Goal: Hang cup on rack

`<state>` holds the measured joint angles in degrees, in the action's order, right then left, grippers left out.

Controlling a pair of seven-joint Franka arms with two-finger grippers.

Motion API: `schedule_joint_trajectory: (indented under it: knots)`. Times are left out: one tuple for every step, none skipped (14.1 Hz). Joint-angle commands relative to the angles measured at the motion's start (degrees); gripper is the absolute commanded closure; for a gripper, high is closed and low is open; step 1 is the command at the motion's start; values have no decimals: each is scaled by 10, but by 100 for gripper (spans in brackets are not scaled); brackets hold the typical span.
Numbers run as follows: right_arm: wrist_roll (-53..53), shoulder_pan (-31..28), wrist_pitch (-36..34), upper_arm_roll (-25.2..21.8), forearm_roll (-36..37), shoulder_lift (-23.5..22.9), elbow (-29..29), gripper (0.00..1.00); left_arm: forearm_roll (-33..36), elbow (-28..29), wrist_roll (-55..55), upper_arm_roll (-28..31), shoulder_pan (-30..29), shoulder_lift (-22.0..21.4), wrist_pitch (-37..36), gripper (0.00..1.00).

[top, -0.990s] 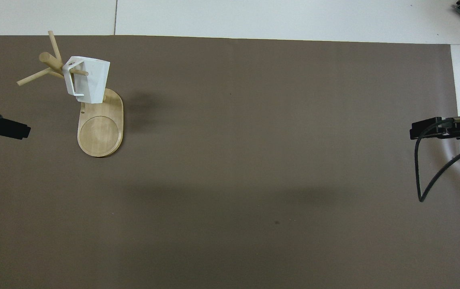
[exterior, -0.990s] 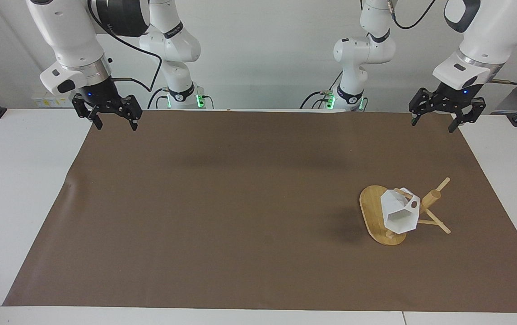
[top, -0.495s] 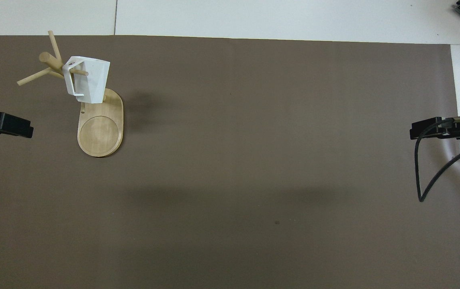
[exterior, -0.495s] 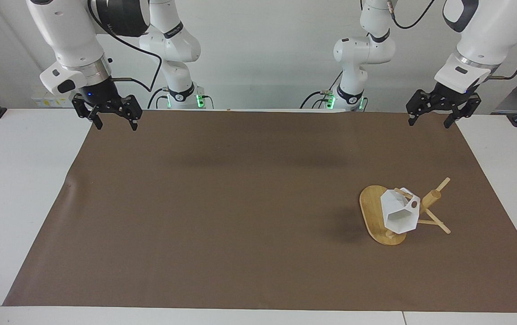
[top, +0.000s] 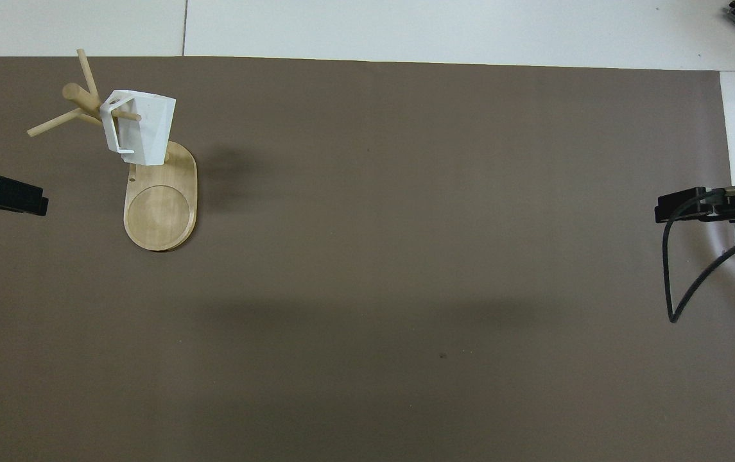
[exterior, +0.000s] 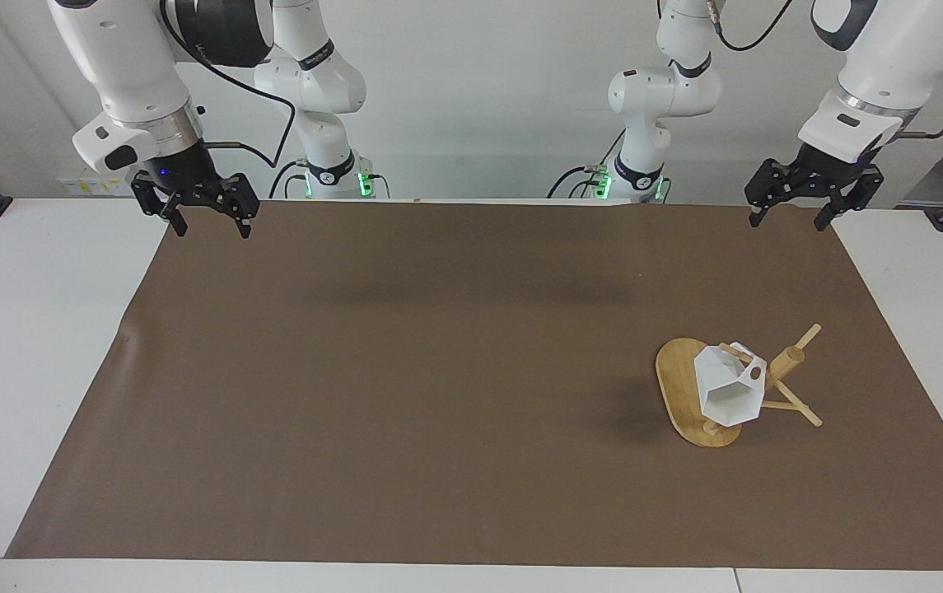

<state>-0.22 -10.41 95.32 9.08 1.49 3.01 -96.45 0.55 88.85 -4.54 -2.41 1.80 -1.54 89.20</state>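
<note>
Cup (exterior: 730,391) hangs by its handle on a peg of the bamboo rack (exterior: 786,364), toward the left arm's end of the tabletop (exterior: 405,379); hanging looks done, so no next move seems needed. Left gripper (exterior: 792,219) and right gripper (exterior: 209,224) wait raised over the tabletop's left and right sides, fingers spread and empty. Overhead view shows the peg through the handle (top: 112,122); only the facing view shows both grippers' spread fingers.

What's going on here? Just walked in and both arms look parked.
Nothing is being handled at this moment. The cup hangs by its handle on a peg of the rack, toward the left arm's end of the table. The left pincer and the right pincer hover open and empty over the brown mat's left and right sides, well away from the rack. The hanging looks done.
</note>
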Motion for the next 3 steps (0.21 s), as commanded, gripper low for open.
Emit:
schedule_joint_trajectory:
  knots:
    - [-15, -8, 3, 3, -4, 9, -10, 0, -6, -15, 6, 0, 0, 7, -8, 0]
    - [-15, -8, 3, 3, -4, 9, -10, 0, -6, -15, 6, 0, 0, 7, -8, 0]
    - [-15, -8, 3, 3, -4, 9, -10, 0, -6, -15, 6, 0, 0, 7, -8, 0]
